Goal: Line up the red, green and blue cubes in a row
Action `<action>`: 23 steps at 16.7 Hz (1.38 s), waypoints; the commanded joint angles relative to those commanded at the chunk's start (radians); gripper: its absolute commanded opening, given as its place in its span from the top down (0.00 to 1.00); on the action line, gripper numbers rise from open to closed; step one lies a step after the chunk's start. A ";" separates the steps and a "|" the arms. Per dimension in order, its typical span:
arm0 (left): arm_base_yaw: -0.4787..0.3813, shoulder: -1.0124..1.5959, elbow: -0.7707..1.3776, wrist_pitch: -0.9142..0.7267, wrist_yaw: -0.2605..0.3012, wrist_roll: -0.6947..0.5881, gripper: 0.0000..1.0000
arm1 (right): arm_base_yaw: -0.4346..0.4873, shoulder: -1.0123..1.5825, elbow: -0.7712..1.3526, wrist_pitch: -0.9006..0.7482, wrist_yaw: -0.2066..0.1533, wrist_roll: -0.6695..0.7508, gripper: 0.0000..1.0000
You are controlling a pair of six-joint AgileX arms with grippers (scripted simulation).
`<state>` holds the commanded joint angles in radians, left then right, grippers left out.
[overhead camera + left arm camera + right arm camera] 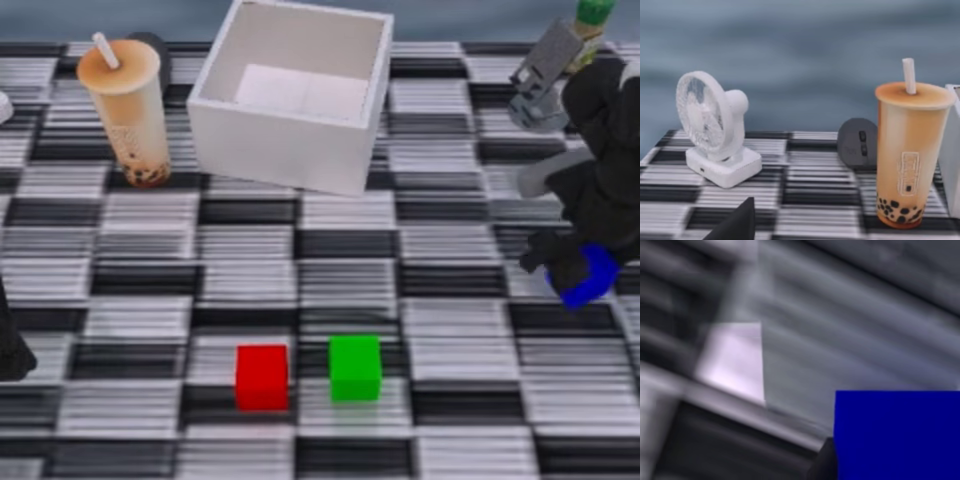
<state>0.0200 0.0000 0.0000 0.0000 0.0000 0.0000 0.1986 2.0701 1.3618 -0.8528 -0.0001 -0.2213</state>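
The checkered table [120,250] takes up the whole scene, and the biggest thing on it is the white box [290,140] at about twelve o'clock, open on top and with nothing in it that I can see. Next down in size is the bubble tea cup [125,105] at ten o'clock, straw upright; the left wrist view also shows a small white fan [715,132] and a dark round disc [857,142] behind the cup. Over at one to two o'clock stands a grey gadget [545,75] with a green-capped bottle behind it. The right gripper [570,272] sits at three o'clock, down on the blue cube [590,280]; it looks clamped on the cube, since the blue face fills the right wrist view close up, though whether the cube is lifted or on the table I cannot tell. The left arm is parked at the left edge, around eight o'clock, and I can't tell how its fingers stand. The red cube [262,376] and green cube [355,367] sit side by side at six o'clock, near each other but apart, already a short row with room to the green one's right. These cubes look light, rigid and glossy, so I'd guess slippery: best pinched squarely on two opposite flat faces, at mid-height, never across corners. A skewed hold would likely twist the cube on release.
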 joint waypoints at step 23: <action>0.000 0.000 0.000 0.000 0.000 0.000 0.00 | 0.335 -0.160 0.054 -0.239 0.001 0.625 1.00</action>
<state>0.0200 0.0000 0.0000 0.0000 0.0000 0.0000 0.5333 1.9104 1.4153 -1.0919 0.0007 0.4034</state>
